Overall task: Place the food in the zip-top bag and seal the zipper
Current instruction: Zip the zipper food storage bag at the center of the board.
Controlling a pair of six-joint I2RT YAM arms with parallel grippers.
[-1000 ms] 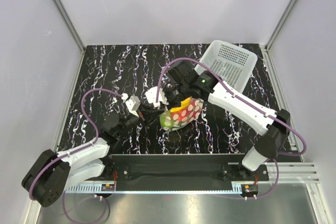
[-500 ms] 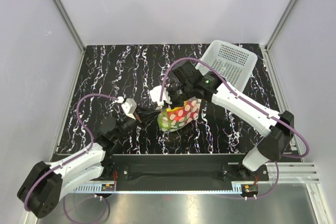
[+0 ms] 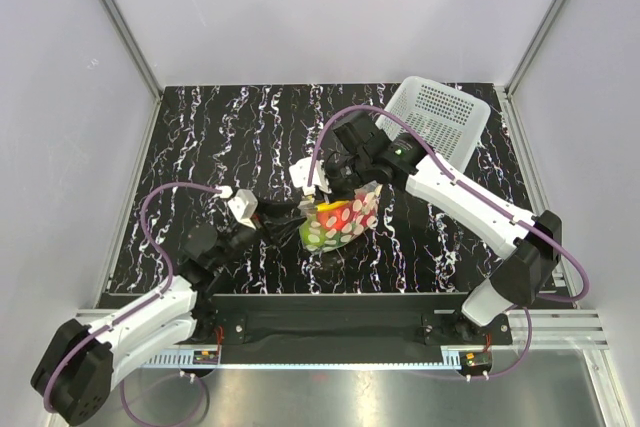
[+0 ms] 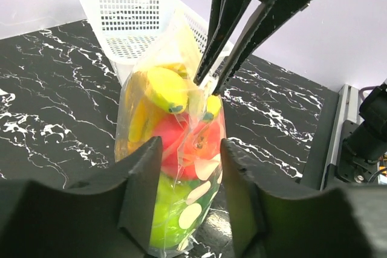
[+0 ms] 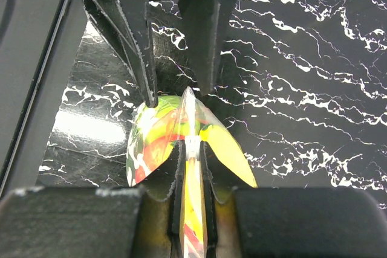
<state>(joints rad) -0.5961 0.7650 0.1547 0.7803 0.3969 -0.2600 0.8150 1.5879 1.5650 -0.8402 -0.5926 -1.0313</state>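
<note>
We see a pale wall point(image 3: 60, 117) on the left, an aluminium post point(image 3: 118, 22) in the corner, and a black table point(image 3: 200, 137) veined with white like marble.

The left gripper point(image 3: 296, 217) reaches in low over the table from the left. Its jaws are released and stand apart, 1 on each side of the zip-top bag point(image 3: 342, 219). We cannot tell whether they touch it.

The bag stands on end near the middle of the table. Through the clear, dotted plastic we see 3 fruits: the yellow banana bunch point(image 4: 164, 89) uppermost, a red fruit point(image 4: 172, 143) under it, and a green fruit point(image 4: 166, 209) at the bottom.

The right gripper point(image 3: 335, 190) comes down from above, its jaws clenched on the zipper point(image 5: 190, 116) at the bag's top edge.

Further right, a white perforated basket point(image 3: 437, 117) sits at the far corner, beside another post point(image 3: 545, 17) and a 2nd pale wall point(image 3: 590, 117).
</note>
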